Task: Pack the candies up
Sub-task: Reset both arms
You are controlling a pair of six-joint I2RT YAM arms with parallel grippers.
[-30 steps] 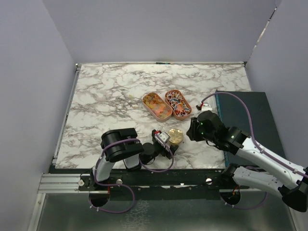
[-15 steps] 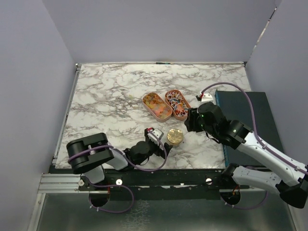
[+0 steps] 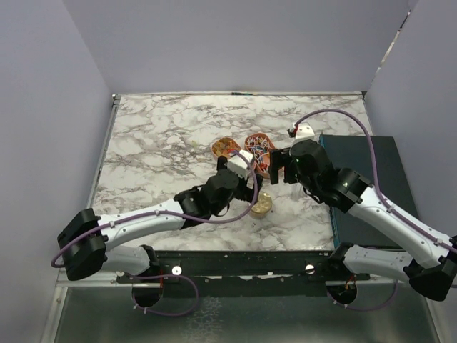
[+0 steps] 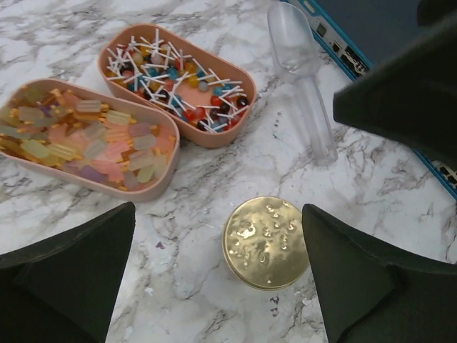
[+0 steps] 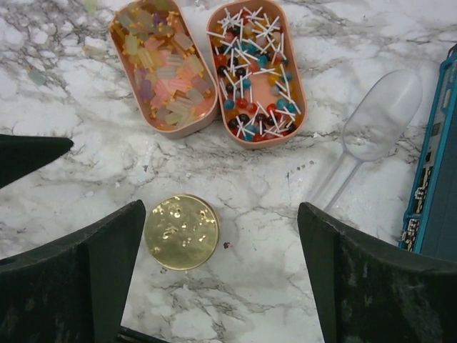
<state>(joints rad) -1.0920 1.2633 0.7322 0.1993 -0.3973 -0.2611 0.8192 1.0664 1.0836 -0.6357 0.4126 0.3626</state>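
The candies lie in two oval orange-rimmed trays. Pale orange-yellow candies [image 4: 86, 139] [image 5: 164, 64] fill one tray, and red, blue and white candies [image 4: 175, 78] [image 5: 255, 71] fill the other beside it. A round gold lid [image 4: 265, 241] [image 5: 181, 231] sits on a short clear jar on the marble nearer the arms. My left gripper [image 4: 218, 214] [image 3: 250, 182] hovers open above the lid, holding nothing. My right gripper [image 5: 221, 214] [image 3: 278, 168] hangs open and empty over the marble just right of the lid. In the top view both arms hide part of the trays [image 3: 258, 143].
A clear plastic scoop [image 4: 303, 78] [image 5: 371, 128] lies right of the trays, next to a dark box with a blue edge [image 3: 364, 179]. My right arm's dark finger [image 4: 407, 93] crowds the left wrist view. Walls enclose the marble table [image 3: 157, 143].
My left arm has swung out from the near table edge to above the lid and trays. My right gripper has opened wide and shifted towards the trays.
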